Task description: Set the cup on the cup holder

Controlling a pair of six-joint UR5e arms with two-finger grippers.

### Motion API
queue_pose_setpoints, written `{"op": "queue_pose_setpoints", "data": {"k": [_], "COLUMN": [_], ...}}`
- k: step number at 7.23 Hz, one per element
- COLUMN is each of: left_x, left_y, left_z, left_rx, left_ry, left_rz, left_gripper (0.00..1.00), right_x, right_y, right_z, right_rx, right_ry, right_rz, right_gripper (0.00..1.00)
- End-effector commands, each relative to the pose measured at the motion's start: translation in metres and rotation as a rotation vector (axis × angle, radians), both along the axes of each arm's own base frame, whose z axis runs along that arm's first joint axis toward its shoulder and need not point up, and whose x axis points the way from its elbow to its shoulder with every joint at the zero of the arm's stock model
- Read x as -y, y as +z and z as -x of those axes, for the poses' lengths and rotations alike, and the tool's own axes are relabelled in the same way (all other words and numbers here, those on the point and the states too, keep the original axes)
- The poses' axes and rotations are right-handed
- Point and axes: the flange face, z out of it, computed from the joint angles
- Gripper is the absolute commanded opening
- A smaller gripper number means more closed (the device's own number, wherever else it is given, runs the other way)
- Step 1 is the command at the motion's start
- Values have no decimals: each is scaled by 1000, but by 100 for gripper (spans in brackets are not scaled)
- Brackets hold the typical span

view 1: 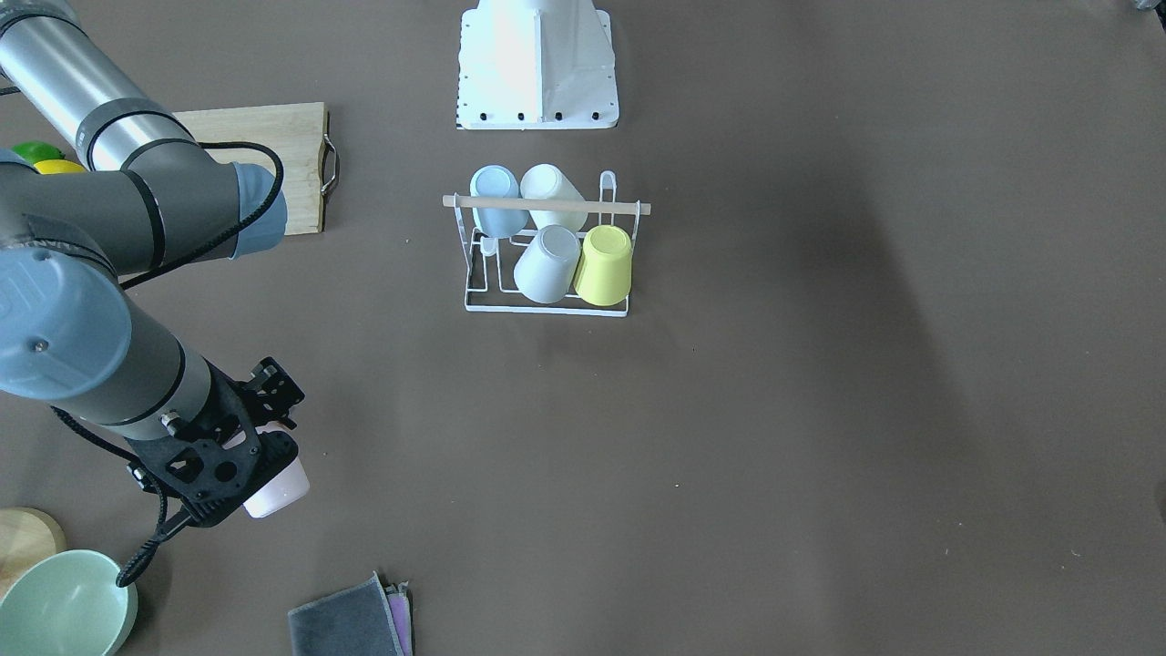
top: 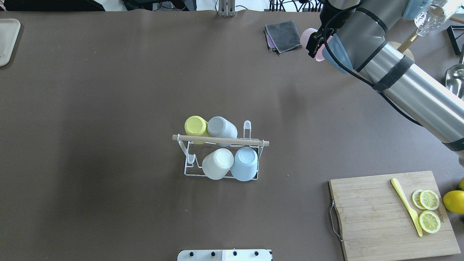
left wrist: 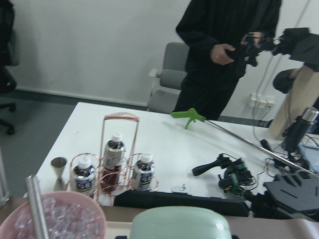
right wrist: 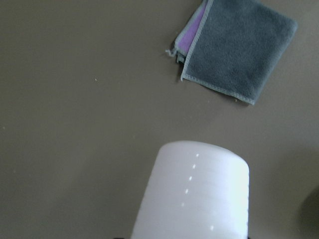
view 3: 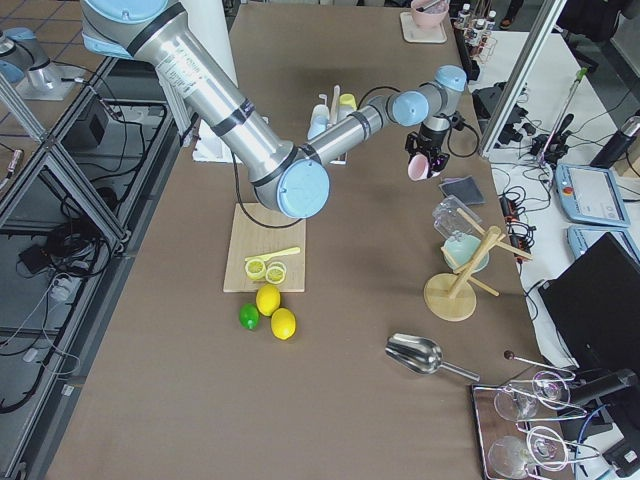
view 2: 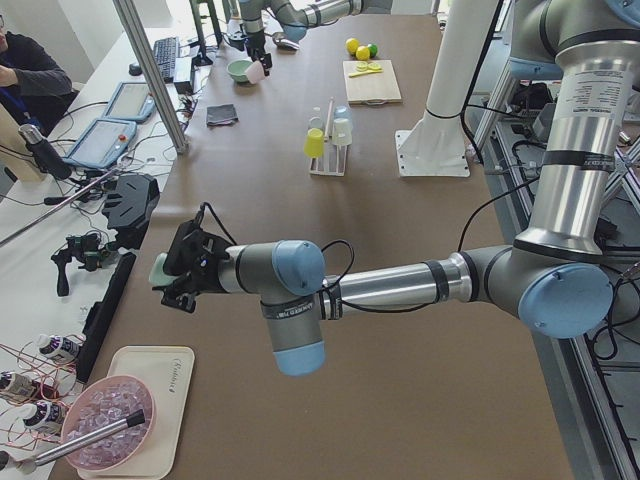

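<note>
Four cups are sitting upturned on the cup holder (top: 253,142) mid-counter, and a fifth is hanging in my right fingers.
I'm seeing the right gripper (view 1: 264,474) pinching the pink cup (view 1: 282,492) near the grey cloth (view 1: 346,624), well apart from the holder; black brackets are mostly hiding its fingers. On the left gripper (view 2: 170,275) I cannot tell, since a pale green thing (left wrist: 179,224) is blocking the fingers.

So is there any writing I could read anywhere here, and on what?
On the cutting board: a small burnt-in mark by its edge, too small to read.
On the white tray: a cursive word, too small to read.
On the bottle labels: print too blurred to read.
On the pink cup in the right gripper: no print shows.
</note>
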Motion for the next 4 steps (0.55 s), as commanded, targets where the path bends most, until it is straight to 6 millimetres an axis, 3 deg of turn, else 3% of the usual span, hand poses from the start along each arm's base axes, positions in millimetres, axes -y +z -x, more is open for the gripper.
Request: {"op": "queue_pose_setpoints", "data": {"k": [1, 3, 4], "left_x": [9, 17, 17], "left_y": [-90, -128, -162], "left_z": [-62, -165, -201], "left_rx": [16, -40, -42], "left_ry": [52, 146, 209], "left_rz": [-251, -462, -563], "left_gripper": [0, 0, 0], "right_x": [-45, -68, -87], "right_y": [-11, -41, -49], "right_z": [2, 17, 35], "right_rx": [230, 406, 482], "right_ry": [127, 179, 179], "right_rz": [-120, -229, -330], "right_gripper": [40, 40, 40]}}
